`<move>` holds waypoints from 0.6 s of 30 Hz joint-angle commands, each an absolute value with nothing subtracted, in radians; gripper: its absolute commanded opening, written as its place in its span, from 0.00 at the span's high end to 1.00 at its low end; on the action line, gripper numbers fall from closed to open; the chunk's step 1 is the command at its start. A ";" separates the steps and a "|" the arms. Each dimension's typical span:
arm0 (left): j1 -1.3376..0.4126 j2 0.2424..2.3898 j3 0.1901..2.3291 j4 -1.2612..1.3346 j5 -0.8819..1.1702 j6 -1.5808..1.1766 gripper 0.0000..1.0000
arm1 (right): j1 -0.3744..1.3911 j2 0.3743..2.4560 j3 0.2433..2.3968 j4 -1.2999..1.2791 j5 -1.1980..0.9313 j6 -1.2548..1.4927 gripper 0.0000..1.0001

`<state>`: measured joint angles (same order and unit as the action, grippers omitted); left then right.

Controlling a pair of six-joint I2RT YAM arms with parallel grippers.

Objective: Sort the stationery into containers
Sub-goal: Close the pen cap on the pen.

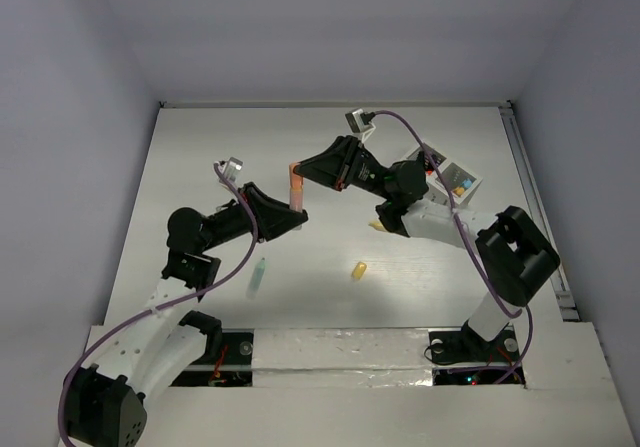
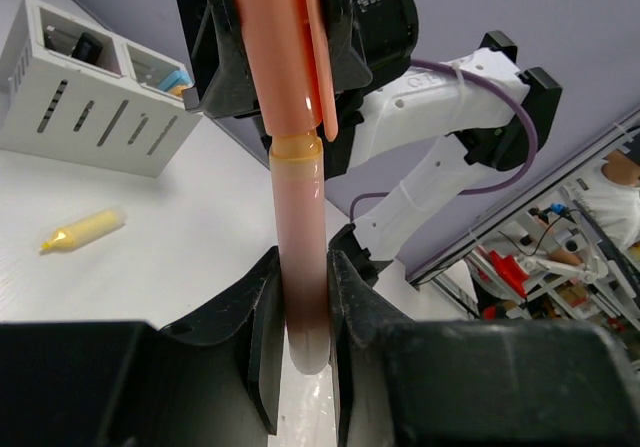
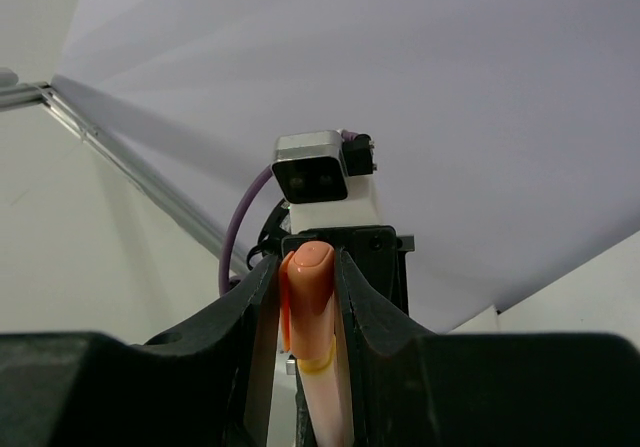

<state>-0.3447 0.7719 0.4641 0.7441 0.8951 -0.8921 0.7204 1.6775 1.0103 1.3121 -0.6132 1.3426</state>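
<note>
Both arms meet over the middle of the desk [image 1: 200, 147], holding one orange highlighter [image 1: 296, 188] between them, lifted clear of the surface. The left end effector [image 2: 302, 317] is clamped on the pale lower barrel, its two dark fingers [image 2: 262, 337] pressed against either side. The right end effector [image 3: 308, 292] is closed on the opposite end – the orange cap with its clip. From above, the highlighter stands nearly upright, with the right end effector [image 1: 298, 174] at its top and the left end effector [image 1: 297, 208] at its bottom.

The white box [image 2: 90, 117] sits toward the far right of the desk, behind the right arm, slotted side facing the left wrist camera. Its compartments hold a black item, a light blue one and something orange-yellow – the rest I cannot tell. A yellow highlighter [image 1: 358, 269] lies alone on the desk nearer the bases, well apart from the box. A mint marker [image 1: 258, 276] lies to its left, near the left arm.
</note>
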 commanded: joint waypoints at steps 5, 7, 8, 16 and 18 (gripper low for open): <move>-0.339 0.747 0.465 1.032 0.874 -1.000 1.00 | 0.753 1.634 0.989 1.715 -0.653 1.305 1.00; -0.339 0.749 0.462 1.093 0.871 -1.043 1.00 | 0.762 1.629 0.977 1.717 -0.653 1.301 1.00; -0.339 0.749 0.460 1.115 0.868 -1.058 1.00 | 0.762 1.625 0.974 1.715 -0.653 1.299 1.00; -0.339 0.750 0.482 1.215 0.848 -1.127 1.00 | 0.793 1.598 0.943 1.717 -0.667 1.292 1.00; -0.339 0.753 0.498 1.207 0.850 -1.132 1.00 | 0.793 1.600 0.933 1.706 -0.673 1.296 1.00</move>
